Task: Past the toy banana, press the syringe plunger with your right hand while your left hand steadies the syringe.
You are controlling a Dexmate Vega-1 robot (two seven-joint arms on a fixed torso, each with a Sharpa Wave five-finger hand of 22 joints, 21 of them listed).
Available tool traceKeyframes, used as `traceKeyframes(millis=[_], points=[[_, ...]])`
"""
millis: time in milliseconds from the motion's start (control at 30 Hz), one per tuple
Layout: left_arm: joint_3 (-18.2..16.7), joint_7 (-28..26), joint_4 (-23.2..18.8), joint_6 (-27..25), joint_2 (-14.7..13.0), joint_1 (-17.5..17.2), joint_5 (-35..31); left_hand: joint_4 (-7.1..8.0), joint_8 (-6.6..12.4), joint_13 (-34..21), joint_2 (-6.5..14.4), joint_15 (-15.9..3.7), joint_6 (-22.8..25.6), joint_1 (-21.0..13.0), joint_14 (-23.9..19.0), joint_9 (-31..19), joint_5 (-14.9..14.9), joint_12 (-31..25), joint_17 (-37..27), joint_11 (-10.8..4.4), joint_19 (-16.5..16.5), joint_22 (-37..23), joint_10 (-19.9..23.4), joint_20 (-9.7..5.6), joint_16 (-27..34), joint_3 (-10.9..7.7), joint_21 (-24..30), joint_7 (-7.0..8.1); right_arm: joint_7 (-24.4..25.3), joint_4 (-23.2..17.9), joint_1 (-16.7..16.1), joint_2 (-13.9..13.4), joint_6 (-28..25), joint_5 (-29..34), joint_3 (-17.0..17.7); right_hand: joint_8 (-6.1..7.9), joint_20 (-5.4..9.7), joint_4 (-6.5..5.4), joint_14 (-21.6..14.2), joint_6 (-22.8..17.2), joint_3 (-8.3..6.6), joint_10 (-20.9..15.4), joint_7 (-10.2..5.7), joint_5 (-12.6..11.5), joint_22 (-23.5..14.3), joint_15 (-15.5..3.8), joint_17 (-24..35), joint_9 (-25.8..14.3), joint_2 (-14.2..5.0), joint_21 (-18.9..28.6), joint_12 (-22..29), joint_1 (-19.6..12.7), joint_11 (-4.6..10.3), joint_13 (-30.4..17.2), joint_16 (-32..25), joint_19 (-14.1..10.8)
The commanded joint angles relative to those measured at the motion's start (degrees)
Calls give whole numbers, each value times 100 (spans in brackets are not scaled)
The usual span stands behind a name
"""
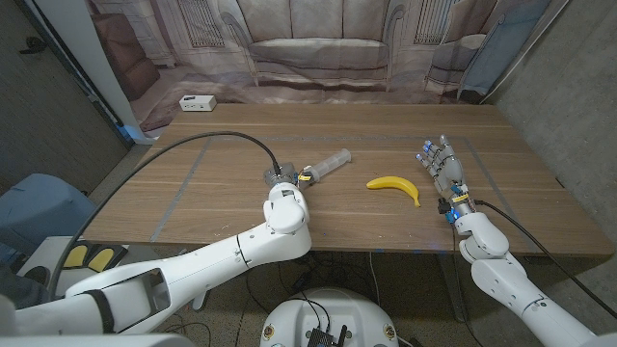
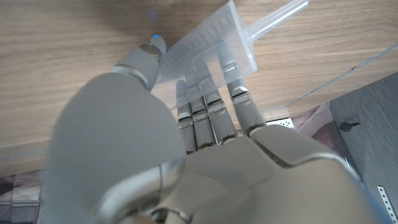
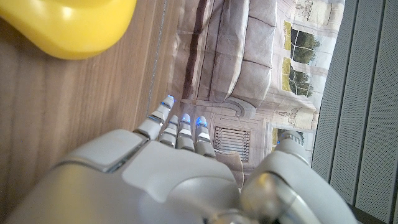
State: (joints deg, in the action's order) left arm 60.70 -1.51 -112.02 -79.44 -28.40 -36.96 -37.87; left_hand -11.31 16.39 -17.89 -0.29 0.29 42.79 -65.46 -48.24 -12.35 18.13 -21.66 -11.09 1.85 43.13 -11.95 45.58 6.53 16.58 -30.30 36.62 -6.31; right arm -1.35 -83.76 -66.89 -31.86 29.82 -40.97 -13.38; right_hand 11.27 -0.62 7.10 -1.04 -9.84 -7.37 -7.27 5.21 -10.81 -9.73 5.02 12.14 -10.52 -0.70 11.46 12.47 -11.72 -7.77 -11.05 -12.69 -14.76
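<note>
Head view | left hand reaching around syringe; right hand beyond banana

table: matt grained wood | syringe: clear plastic, lying on the table | toy banana: glossy yellow, smooth | left hand: smooth pale-grey shell | backdrop behind the table: printed cloth

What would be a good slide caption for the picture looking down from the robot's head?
Left hand reaches around a syringe while the open right hand waits beside a toy banana.
</note>
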Motion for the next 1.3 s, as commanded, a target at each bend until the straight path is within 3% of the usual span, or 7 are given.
traceKeyframes(millis=[33, 333, 800, 1300], points=[[-856, -2079, -92, 854, 152, -706, 899, 108, 72, -52, 857, -421, 343, -928, -488, -34, 28, -52, -20, -89, 407, -11, 189, -351, 54, -605, 111, -179, 48, -58, -26, 16, 32, 25, 11, 5, -1, 13, -47, -31, 24, -42, -3, -15, -18, -10, 8, -17, -12, 8, -13, -42, 0, -21, 25, -53], [-1060, -2644, -90, 1096, 174, -832, 1254, 101, 62, -77, 852, -436, 369, -955, -517, -32, 9, -49, -36, -85, 389, -6, 204, -382, 61, -603, 146, -178, 48, 1, -10, 76, 132, 58, 0, 5, 1, 16, -55, -39, 19, -51, 5, -17, -17, -11, 7, -17, -19, 13, -16, -52, -4, -22, 27, -77], [-1364, -2867, -291, 2259, -434, -978, 1650, 109, 29, -124, 858, -461, 386, -987, -489, -29, -35, -24, -77, -147, 266, 4, 197, -412, 52, -584, 184, -114, 145, -40, -5, 118, 176, 159, -33, 2, 10, 15, -74, -39, 21, -51, 8, -16, -17, -17, 9, -17, -20, 14, -24, -50, -3, -23, 26, -102], [-1923, -2917, -328, 3473, -748, -1278, 2011, 121, 13, -161, 868, -496, 421, -1011, -504, -28, -84, -14, -130, -178, 250, 3, 222, -481, 85, -538, 254, -68, 309, -148, -33, 130, 200, 346, -81, 0, 10, 15, -82, -42, 17, -59, 13, -16, -17, -21, 9, -18, -27, 12, -28, -57, -4, -23, 29, -113]])
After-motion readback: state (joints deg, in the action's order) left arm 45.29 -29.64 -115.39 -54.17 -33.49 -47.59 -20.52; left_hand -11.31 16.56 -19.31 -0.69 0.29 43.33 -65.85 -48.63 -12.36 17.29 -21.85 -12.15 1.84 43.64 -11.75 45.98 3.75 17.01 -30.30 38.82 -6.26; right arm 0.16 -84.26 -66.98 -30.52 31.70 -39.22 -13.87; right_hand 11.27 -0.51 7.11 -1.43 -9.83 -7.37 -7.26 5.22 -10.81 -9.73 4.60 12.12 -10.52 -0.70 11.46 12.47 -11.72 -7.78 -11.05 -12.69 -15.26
